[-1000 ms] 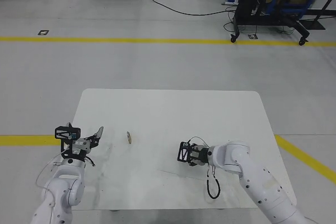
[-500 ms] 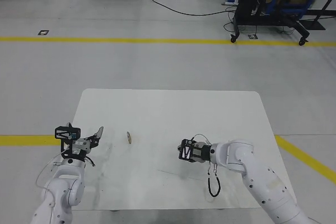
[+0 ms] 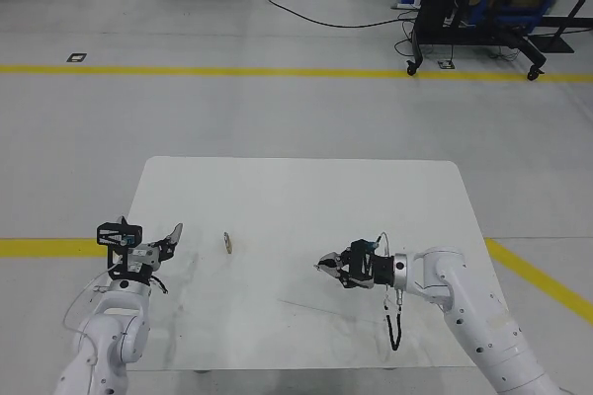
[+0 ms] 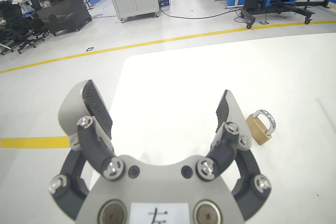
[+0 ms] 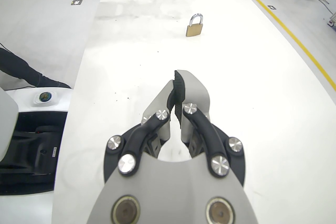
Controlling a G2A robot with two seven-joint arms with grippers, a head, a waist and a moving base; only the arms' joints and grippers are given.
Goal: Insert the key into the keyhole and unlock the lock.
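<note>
My right end effector (image 3: pixel 328 265) has its pads pressed flat together, and I can't make out a key between them, so I'd confirm that first. The lock (image 3: pixel 227 242) stands shackle-up on the counter (image 3: pixel 306 188), at about nine o'clock from it and well apart. My left end effector (image 4: pixel 157 90), spread wide and empty, has the lock near at three o'clock, so I'd use it to steady the body. My right forearm lies low, pointing toward eleven o'clock.
</note>
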